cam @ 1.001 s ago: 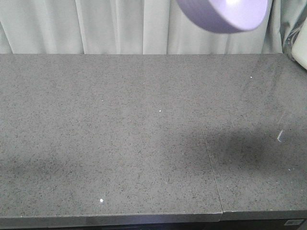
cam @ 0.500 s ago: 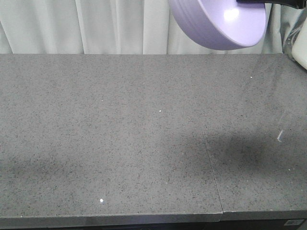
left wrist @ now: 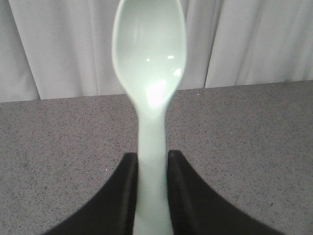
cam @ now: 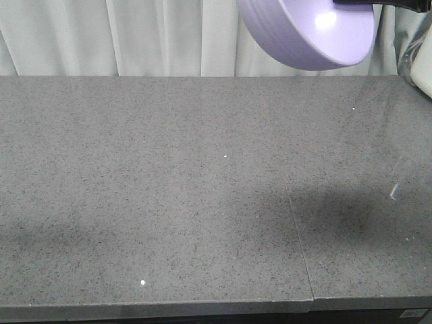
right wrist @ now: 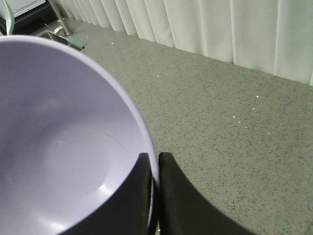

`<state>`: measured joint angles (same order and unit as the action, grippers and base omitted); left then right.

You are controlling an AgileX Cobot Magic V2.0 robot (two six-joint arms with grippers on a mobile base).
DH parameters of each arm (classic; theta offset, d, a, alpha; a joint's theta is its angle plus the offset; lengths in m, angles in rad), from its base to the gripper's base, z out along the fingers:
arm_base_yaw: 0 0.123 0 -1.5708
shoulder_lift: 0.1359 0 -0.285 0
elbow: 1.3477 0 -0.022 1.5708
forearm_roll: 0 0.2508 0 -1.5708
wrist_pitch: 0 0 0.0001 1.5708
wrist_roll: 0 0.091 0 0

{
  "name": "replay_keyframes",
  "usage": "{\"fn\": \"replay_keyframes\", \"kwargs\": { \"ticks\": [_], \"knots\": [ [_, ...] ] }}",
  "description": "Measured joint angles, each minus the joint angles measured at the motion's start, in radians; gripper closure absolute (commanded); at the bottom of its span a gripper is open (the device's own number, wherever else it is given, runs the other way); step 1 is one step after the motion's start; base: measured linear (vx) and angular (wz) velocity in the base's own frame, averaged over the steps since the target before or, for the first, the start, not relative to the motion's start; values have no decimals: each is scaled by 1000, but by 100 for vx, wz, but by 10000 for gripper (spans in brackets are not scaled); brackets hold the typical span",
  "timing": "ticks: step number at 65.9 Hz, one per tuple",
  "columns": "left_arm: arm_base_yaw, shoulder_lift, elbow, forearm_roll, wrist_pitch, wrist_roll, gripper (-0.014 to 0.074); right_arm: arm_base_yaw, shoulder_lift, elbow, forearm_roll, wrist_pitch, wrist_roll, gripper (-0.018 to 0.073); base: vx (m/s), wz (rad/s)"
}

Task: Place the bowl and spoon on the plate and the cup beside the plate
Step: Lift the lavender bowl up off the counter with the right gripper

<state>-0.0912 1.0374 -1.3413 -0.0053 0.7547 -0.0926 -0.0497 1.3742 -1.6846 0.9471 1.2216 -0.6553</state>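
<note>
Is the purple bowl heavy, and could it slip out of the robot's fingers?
Probably light: the right gripper holds the bowl in the air by a pinch on its rim alone. It looks stiff, since the pinched rim shows no bending. Its surface is smooth and shiny, so it may be a bit slippery and could swing in that grip.

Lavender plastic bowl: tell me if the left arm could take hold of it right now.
Probably not. The left gripper is shut on the pale mint plastic spoon, leaving it no free grip, and the right gripper pinches the rim of the round lavender plastic bowl.
</note>
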Motion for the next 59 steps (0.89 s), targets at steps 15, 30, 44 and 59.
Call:
{"fn": "replay_keyframes", "kwargs": {
  "ticks": [15,30,44,59],
  "knots": [
    [0,0,0,0,1,0,603,0,0,0,0,0,0,561,0,0],
    [0,0,0,0,1,0,603,0,0,0,0,0,0,561,0,0],
    [0,0,0,0,1,0,603,0,0,0,0,0,0,561,0,0],
    [0,0,0,0,1,0,603,0,0,0,0,0,0,561,0,0]
  ]
}}
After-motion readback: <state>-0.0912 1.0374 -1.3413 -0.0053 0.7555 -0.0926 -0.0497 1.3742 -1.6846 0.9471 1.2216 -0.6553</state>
